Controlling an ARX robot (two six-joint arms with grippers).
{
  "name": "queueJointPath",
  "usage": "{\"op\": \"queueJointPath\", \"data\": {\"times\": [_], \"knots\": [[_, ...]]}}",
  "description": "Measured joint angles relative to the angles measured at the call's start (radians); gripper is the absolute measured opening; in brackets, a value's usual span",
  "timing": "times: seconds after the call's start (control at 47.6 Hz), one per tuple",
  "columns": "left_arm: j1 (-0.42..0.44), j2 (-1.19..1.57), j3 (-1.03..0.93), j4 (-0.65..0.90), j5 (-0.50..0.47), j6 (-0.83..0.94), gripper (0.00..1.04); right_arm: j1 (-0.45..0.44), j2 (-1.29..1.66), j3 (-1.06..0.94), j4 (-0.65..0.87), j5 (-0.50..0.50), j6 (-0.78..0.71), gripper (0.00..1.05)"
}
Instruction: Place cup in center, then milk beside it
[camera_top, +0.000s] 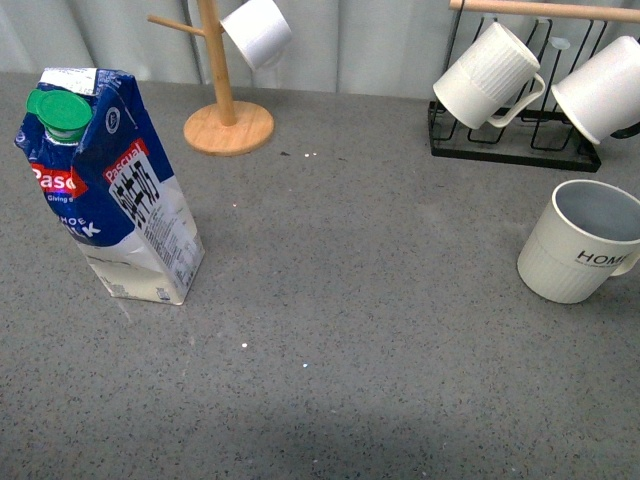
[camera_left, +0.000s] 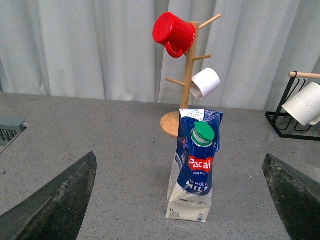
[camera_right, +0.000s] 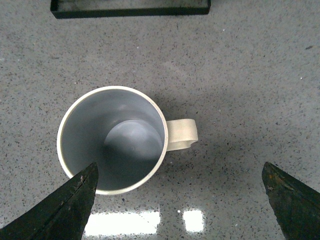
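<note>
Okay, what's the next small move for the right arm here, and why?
Probably lower the right gripper toward the cup. It hangs open above the upright cup, which stands at the right side of the table, not the centre, and the cup goes first; the milk stands untouched on the left.

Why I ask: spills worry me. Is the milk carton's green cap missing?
No, the green cap sits in place on the sloped top of the milk carton.
</note>
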Motion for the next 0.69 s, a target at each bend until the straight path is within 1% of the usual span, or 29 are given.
{"op": "queueJointPath", "data": {"times": [0.294, 0.651, 0.693], "knots": [[0.0, 0.0, 0.0, 0.0, 0.0, 0.0, 0.98, 0.024, 0.175, 0.187, -0.138, 0.042, 0.023, 0.95], [0.0, 0.0, 0.0, 0.0, 0.0, 0.0, 0.98, 0.053, 0.249, 0.25, -0.177, 0.045, 0.039, 0.95], [0.0, 0.0, 0.0, 0.0, 0.0, 0.0, 0.98, 0.056, 0.254, 0.253, -0.183, 0.047, 0.042, 0.9]]}}
